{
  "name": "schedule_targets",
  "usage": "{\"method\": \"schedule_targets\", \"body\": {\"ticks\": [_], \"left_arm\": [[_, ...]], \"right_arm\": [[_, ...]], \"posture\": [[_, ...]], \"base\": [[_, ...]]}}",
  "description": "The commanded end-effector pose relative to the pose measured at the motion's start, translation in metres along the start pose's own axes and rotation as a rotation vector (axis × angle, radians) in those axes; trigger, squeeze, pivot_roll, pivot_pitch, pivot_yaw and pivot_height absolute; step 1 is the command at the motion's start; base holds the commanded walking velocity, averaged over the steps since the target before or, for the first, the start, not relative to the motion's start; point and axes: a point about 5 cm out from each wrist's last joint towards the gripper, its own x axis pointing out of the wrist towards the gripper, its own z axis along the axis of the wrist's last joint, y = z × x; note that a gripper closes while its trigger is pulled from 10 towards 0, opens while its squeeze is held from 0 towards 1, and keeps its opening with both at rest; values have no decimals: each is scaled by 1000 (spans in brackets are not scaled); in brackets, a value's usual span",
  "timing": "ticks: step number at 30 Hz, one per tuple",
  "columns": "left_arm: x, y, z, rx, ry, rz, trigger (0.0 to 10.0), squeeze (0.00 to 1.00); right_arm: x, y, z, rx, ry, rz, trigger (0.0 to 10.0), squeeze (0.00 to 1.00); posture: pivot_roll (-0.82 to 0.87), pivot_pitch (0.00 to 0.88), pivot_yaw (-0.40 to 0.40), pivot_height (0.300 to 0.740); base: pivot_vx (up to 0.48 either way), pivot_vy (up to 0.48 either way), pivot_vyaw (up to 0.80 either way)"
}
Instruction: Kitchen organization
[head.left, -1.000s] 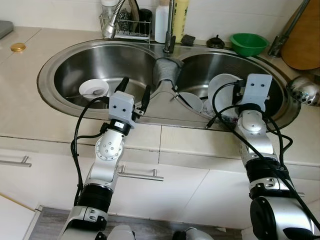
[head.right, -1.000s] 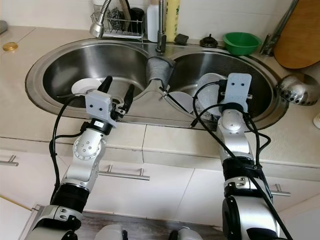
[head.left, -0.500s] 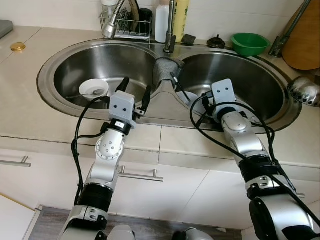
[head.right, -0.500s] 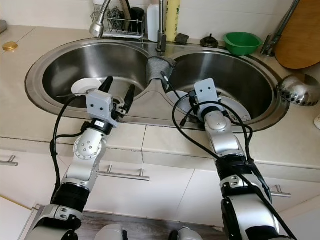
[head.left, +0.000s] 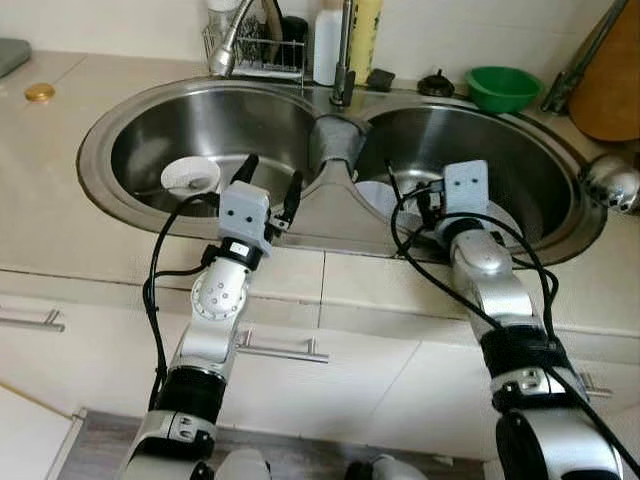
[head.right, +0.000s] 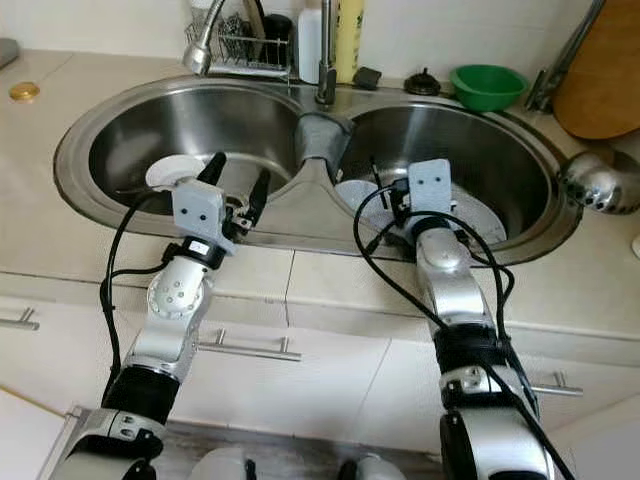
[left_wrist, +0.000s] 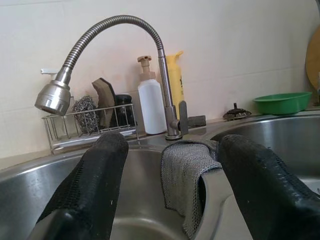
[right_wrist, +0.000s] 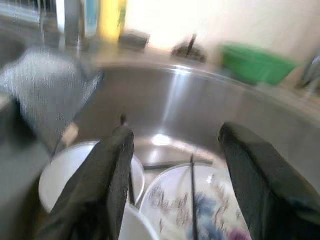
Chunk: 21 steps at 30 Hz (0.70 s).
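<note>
A grey mesh dishcloth (left_wrist: 187, 175) hung over the divider of the shiny stainless-steel double sink (head.left: 95, 150). A round white plate (right_wrist: 200, 210) bore a blue and pink floral pattern. A bright green plastic bowl (head.left: 503, 87), a yellow bottle (left_wrist: 175, 95) and a white pump bottle (left_wrist: 151, 105) stood on beige stone.

You have a small dish (head.left: 190, 176) in the left basin (head.left: 150, 130), what look like plates (right_wrist: 195, 210) in the right basin (head.left: 540, 150), and a cloth (head.left: 335, 140) on the divider between.

Nothing readable anywhere. Dark print on the yellow bottle (left_wrist: 175, 95) at the back edge of the sink (head.left: 120, 130), too small to make out; small label on the left gripper (head.left: 268, 189) mount, illegible.
</note>
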Motion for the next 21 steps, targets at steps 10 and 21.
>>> {"method": "schedule_targets", "body": {"ticks": [10,21], "left_arm": [[1,-3,2,-9,-13,-24,10000,0],[5,-2,18,3,-71,-33,10000,0]], "right_arm": [[-35,4,39,18,-386,-24,10000,0],[-54,7,36,22,-435,-3,10000,0]], "posture": [[181,0,-66,740],[187,0,-65,740]], "base": [[0,384,0],[0,480,0]]}}
